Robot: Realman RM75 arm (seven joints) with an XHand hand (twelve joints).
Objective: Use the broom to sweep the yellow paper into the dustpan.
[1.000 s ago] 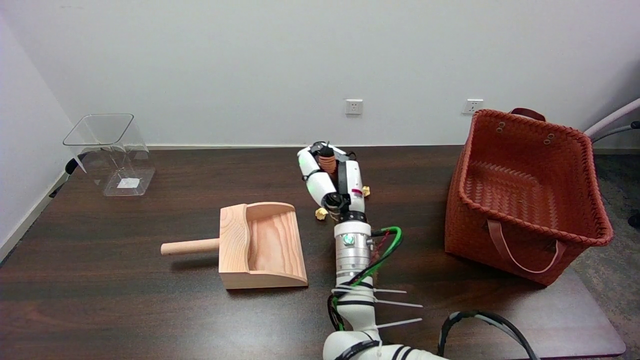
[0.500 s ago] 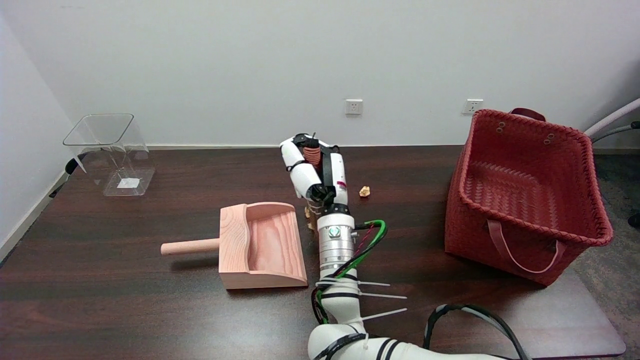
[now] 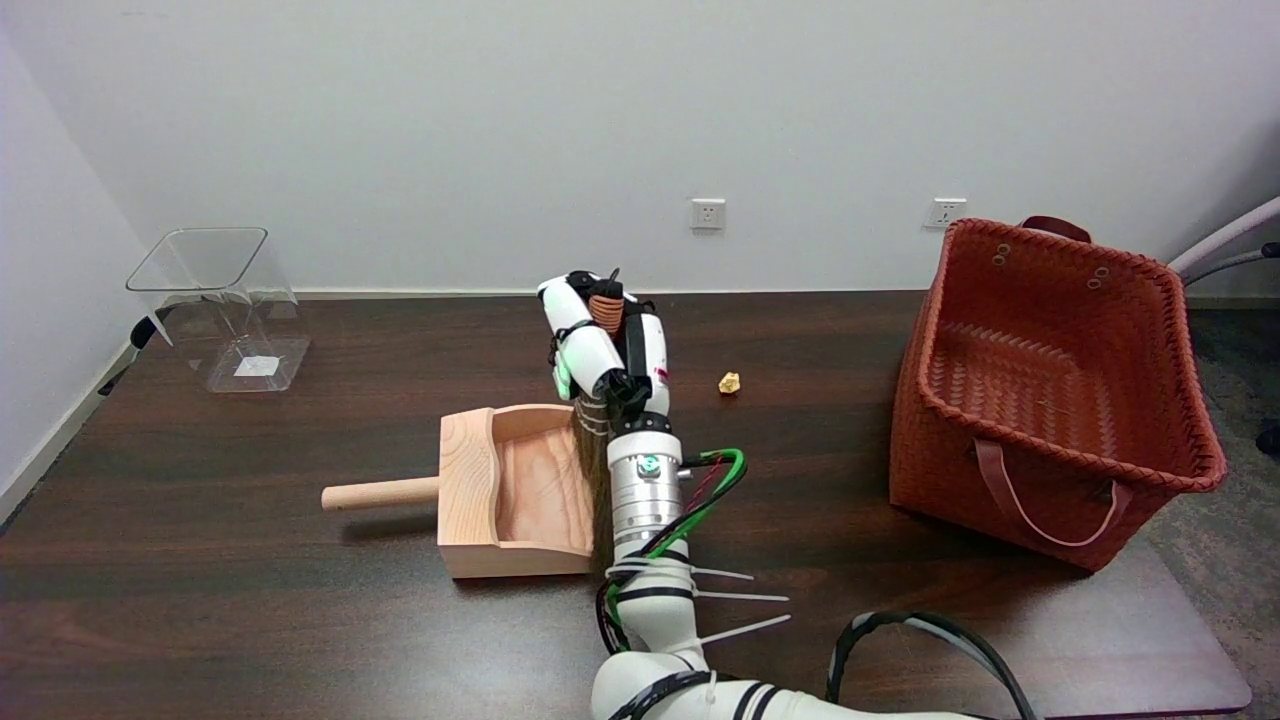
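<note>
The white right arm (image 3: 650, 560) reaches in from 5 o'clock and runs up the middle of the dark brown wooden table (image 3: 250, 600). Just left of its silver wrist lies the light wooden dustpan with a round peg handle (image 3: 520, 490). The pan's long axis runs across the table: the handle points to 9 o'clock and the open, sloped mouth faces 3 o'clock, toward the arm.

At the mouth's far corner the black-and-white right hand (image 3: 600, 345) is clenched around the small broom with a ribbed orange-brown handle (image 3: 605, 308). The handle stands nearly upright, its top poking out above the fingers; a few brown bristles show below the hand at the dustpan's open edge. Most of the brush is hidden behind the hand and wrist, so whether it touches the pan cannot be told.

One crumpled yellow paper ball (image 3: 729, 382) lies on the bare table at about 3 o'clock from the hand, apart from it and well clear of the dustpan. The arm and hand stand between this ball and the pan's mouth.

Farther right, at 3 o'clock, a large red-brown woven basket with pink strap handles (image 3: 1050, 400) sits at the table's end. At 10 o'clock, near the far left corner, stands a clear plastic container (image 3: 220, 310). Two white wall sockets (image 3: 708, 213) sit on the wall beyond.
</note>
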